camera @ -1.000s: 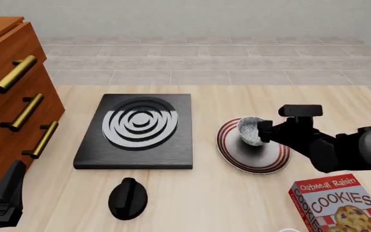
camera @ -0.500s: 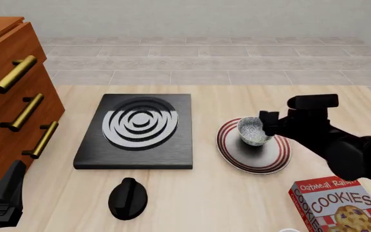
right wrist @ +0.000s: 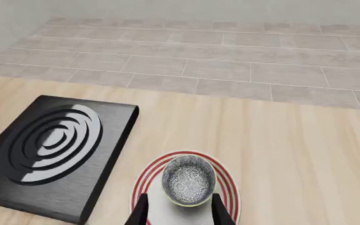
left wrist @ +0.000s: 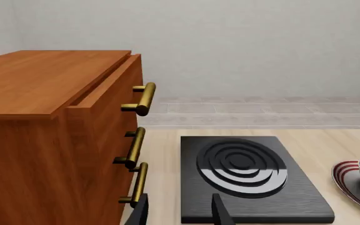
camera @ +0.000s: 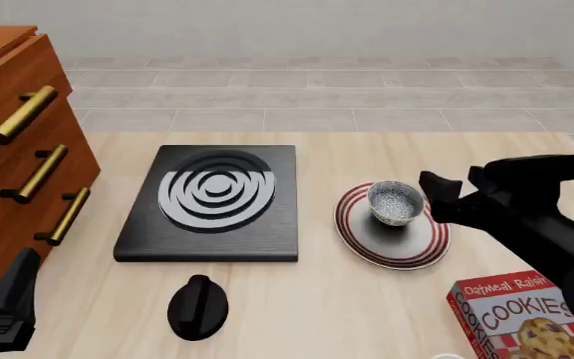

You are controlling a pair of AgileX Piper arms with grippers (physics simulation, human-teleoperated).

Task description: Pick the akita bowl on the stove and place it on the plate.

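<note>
The akita bowl [camera: 394, 202], speckled grey-white inside, stands upright on the red-ringed white plate [camera: 399, 245], right of the black stove [camera: 212, 198]. Nothing rests on the stove's burner rings. My right gripper [camera: 439, 199] is open just to the bowl's right and a little above it, holding nothing. In the right wrist view its fingertips [right wrist: 141, 212] frame the bowl [right wrist: 189, 179] on the plate [right wrist: 231, 183], without touching it. My left gripper [camera: 8, 303] hangs open at the near left corner, its fingertips [left wrist: 221, 213] short of the stove [left wrist: 249, 178].
A wooden cabinet [camera: 8, 149] with brass handles fills the left side. A black oval knob [camera: 197, 305] lies in front of the stove. A cookie box [camera: 526, 314] stands at the near right, under my right arm.
My right gripper has let go of the bowl and drawn back to the right and upward. The bowl stays on the plate. The left arm has not moved.
</note>
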